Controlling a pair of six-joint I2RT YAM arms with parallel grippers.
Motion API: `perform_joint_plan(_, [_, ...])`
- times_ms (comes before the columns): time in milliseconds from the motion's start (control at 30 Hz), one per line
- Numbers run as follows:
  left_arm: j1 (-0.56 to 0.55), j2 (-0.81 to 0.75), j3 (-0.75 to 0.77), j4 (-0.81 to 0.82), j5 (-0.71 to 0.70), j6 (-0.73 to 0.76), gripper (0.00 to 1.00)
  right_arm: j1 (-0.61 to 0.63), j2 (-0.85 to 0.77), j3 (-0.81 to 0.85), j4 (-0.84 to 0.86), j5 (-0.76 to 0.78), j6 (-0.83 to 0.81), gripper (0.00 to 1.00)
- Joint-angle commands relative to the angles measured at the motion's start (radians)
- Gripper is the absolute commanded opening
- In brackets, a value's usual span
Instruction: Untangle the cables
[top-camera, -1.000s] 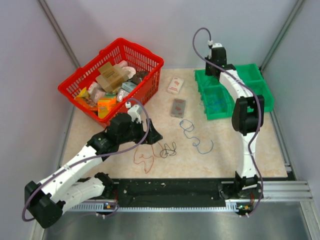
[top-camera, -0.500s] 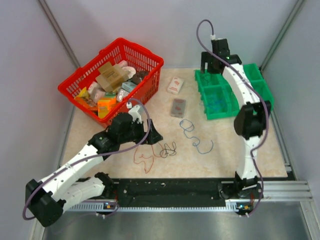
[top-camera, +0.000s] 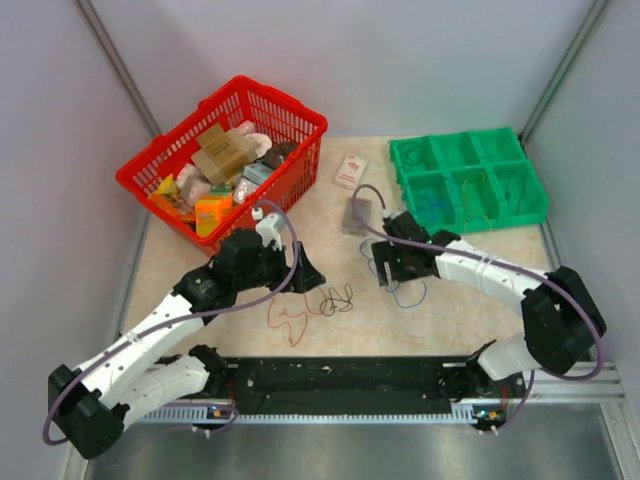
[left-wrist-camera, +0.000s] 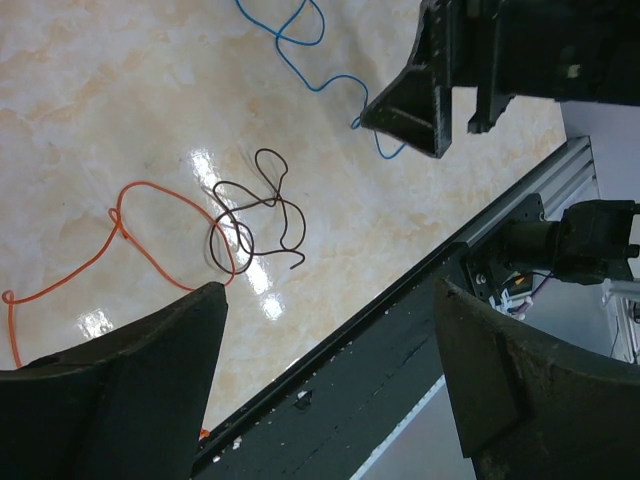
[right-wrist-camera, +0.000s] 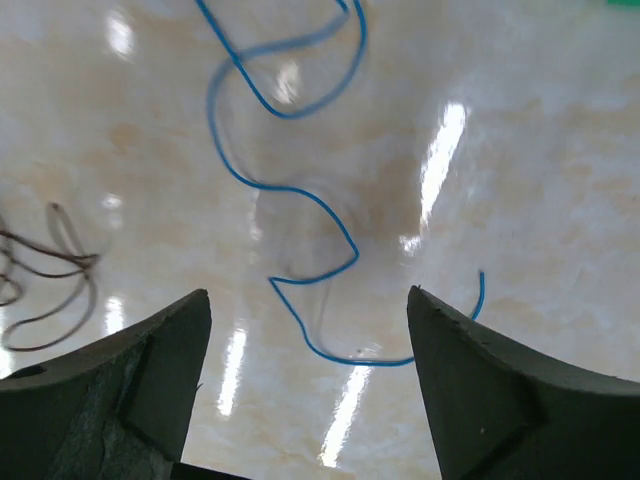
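the right arm is stretched low across the counter (top-camera: 455, 325), with the right hand (right-wrist-camera: 308, 295) held spread and empty just above the blue cable (right-wrist-camera: 262, 182). the left hand (left-wrist-camera: 330, 300) is held spread over the black cable (left-wrist-camera: 283, 205) and the orange cable (left-wrist-camera: 130, 192), which are crossed on the counter, apart from the blue cable.

The left pincer (top-camera: 305, 274) is held high with jaws spread wide, its arm stretched forward; the right pincer (top-camera: 388, 272), also spread wide, is pointed down, its arm bent across to the left.
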Motion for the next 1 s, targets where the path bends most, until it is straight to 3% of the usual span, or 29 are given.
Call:
perform_joint_plan(0, [-0.005, -0.048, -0.026, 0.043, 0.007, -0.026, 0.87, -0.010, 0.002, -0.116, 0.140, -0.052, 0.099, 0.74])
perform_joint_plan(100, [-0.006, -0.068, -0.051, 0.050, -0.003, -0.045, 0.86, -0.009, 0.017, -0.188, 0.232, -0.077, 0.065, 0.67])
perform_joint_plan(333, [-0.006, -0.074, -0.048, 0.040, -0.001, -0.060, 0.86, -0.009, 0.118, -0.210, 0.331, -0.023, -0.055, 0.66])
perform_joint_plan(400, [-0.006, -0.072, -0.043, 0.038, -0.001, -0.062, 0.86, -0.009, 0.158, -0.187, 0.326, 0.012, -0.055, 0.63])
perform_joint_plan(467, [-0.006, -0.069, -0.042, 0.037, 0.000, -0.063, 0.86, -0.009, 0.184, -0.162, 0.326, -0.006, -0.059, 0.49])
perform_joint_plan(633, [-0.008, -0.071, -0.033, 0.023, -0.007, -0.060, 0.86, 0.012, 0.171, -0.170, 0.303, -0.014, -0.029, 0.00])
perform_joint_plan(800, [-0.006, -0.069, -0.036, 0.027, -0.004, -0.066, 0.86, 0.032, -0.031, -0.176, 0.268, 0.008, -0.006, 0.00])
perform_joint_plan(967, [-0.008, -0.051, -0.022, 0.029, 0.005, -0.062, 0.85, 0.003, -0.239, -0.067, 0.224, 0.052, 0.047, 0.00])
